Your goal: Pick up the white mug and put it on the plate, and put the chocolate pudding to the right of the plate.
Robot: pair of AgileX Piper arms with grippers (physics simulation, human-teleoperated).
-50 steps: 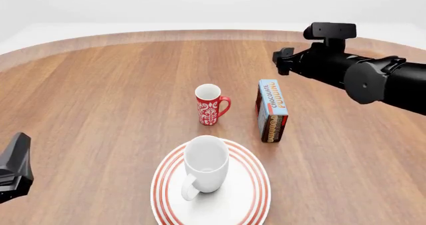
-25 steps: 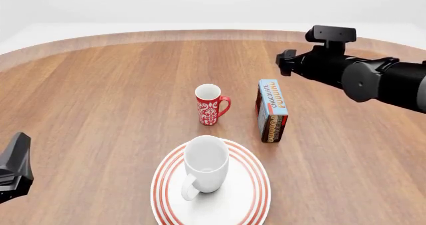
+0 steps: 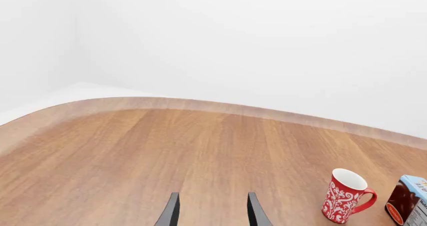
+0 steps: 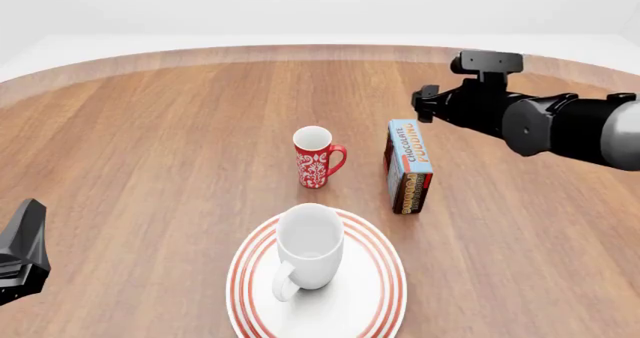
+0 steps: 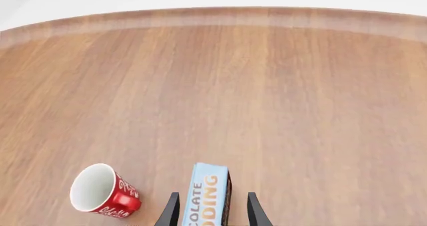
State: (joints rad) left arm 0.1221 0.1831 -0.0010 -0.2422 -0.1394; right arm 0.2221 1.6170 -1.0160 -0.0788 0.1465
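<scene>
The white mug [image 4: 310,249] stands upright on the red-ringed plate [image 4: 392,293] at the near middle of the table. The chocolate pudding carton [image 4: 410,166] stands on edge just beyond the plate's right side. It also shows in the right wrist view [image 5: 208,186]. My right gripper [image 4: 427,103] hovers above and just behind the carton. It is open [image 5: 213,198], with a finger on each side of the carton's top and not touching it. My left gripper [image 3: 213,198] is open and empty over bare table at the near left edge [image 4: 20,252].
A slim red mug with a white floral pattern [image 4: 316,157] stands upright beyond the plate, left of the carton, with its handle toward the carton. It also shows in the left wrist view [image 3: 345,196] and the right wrist view [image 5: 103,191]. The round wooden table's far rim [image 4: 300,52] curves behind.
The right arm has dropped slightly and shifted a little left, closer over the pudding carton. The left arm, both mugs, the plate and the carton have not moved.
</scene>
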